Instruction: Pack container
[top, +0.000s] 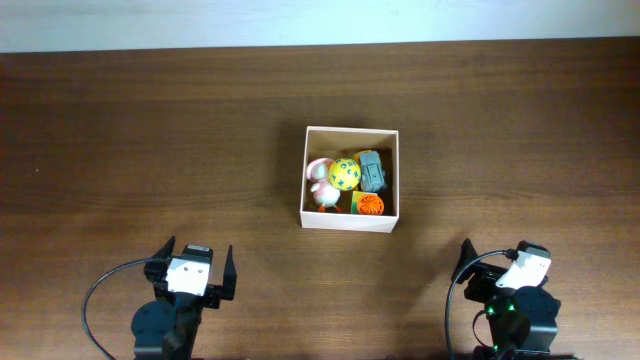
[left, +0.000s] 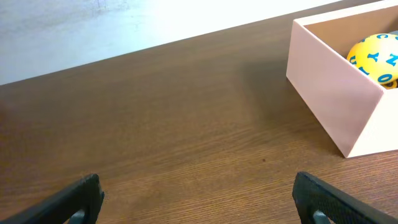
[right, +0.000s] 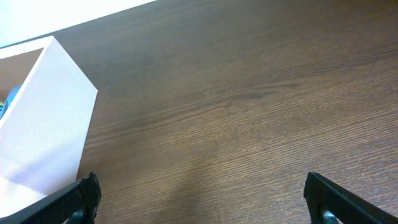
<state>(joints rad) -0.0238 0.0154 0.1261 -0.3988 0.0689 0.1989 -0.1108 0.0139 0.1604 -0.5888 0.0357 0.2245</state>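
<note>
While both arms are kept at the near edge of the wooden desk, the left gripper is seen left of that edge's middle and the right gripper toward the near right corner. Each has its fingers spread wide apart, and nothing is held between them. A black cable is looped beside the left arm.

The box is set a little right of the desk's middle, well apart from both grippers. Only the dark fingertips are caught at the bottom of each wrist view, the rest being cut off. From the left wrist the box is cropped by the right border. From the right wrist only one white corner of it is shown at the left.

Four small toys are packed close together inside the box:
- a yellow ball with blue marks
- a pink toy at the ball's left
- a grey-blue toy at its right
- an orange toy by the near wall

Their exact shapes cannot be made out.
</note>
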